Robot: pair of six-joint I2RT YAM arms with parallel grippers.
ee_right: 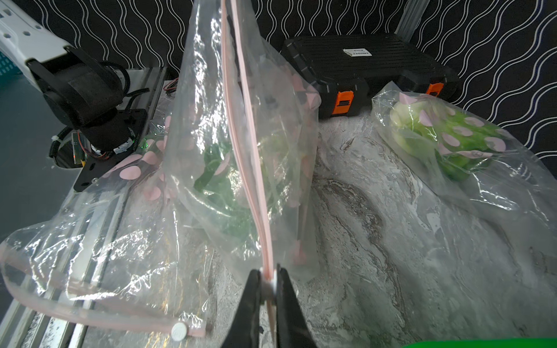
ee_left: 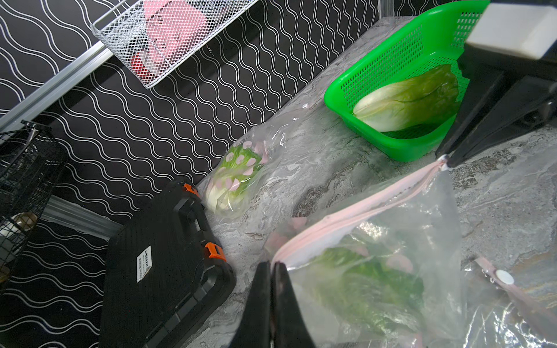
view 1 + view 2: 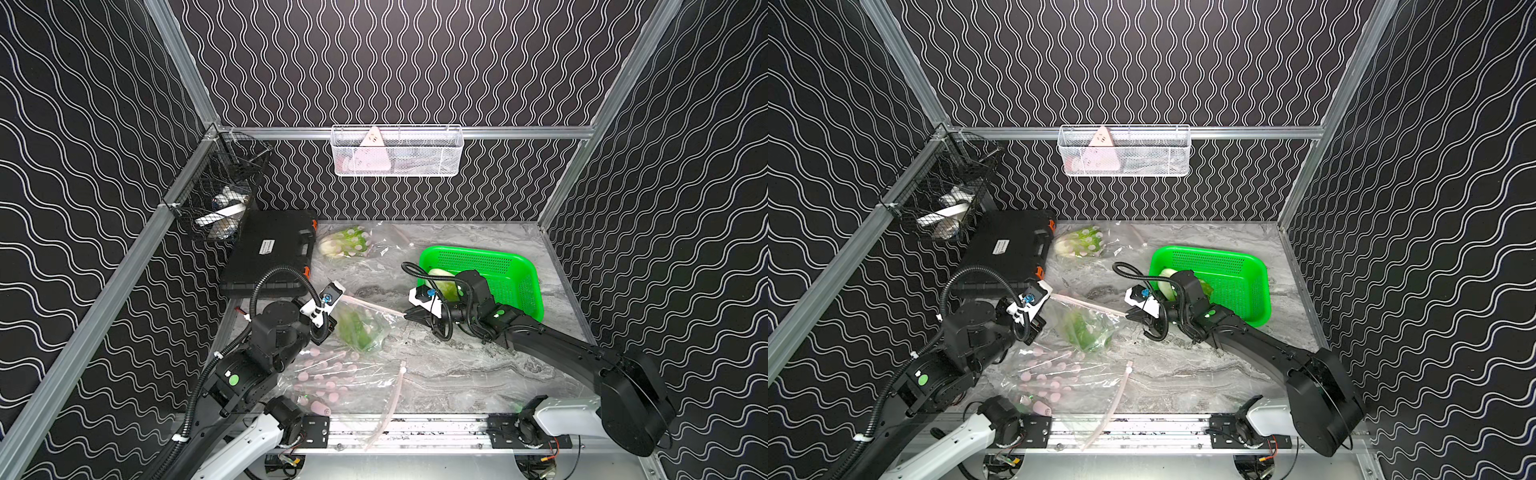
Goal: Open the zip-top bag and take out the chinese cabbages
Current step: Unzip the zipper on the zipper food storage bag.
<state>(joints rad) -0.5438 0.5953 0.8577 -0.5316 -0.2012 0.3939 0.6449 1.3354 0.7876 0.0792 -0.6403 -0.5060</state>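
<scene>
The chinese cabbages (image 3: 358, 332) occupy three places in both top views: one cabbage inside the held zip-top bag (image 3: 378, 319), a second cabbage (image 3: 442, 276) in the green basket (image 3: 519, 270), a third cabbage (image 3: 1077, 245) in a far bag (image 3: 1115, 249) beside the black case (image 3: 270, 249). Left wrist view: the left pincer (image 2: 272, 268) is clamped fully closed on one end of the pink zip strip (image 2: 361, 208). Right wrist view: the right pincer (image 1: 268, 278) is closed on the opposite end, gripping the white slider (image 1: 269, 284); an empty bag (image 1: 90, 265) lies on the table (image 1: 391, 271).
</scene>
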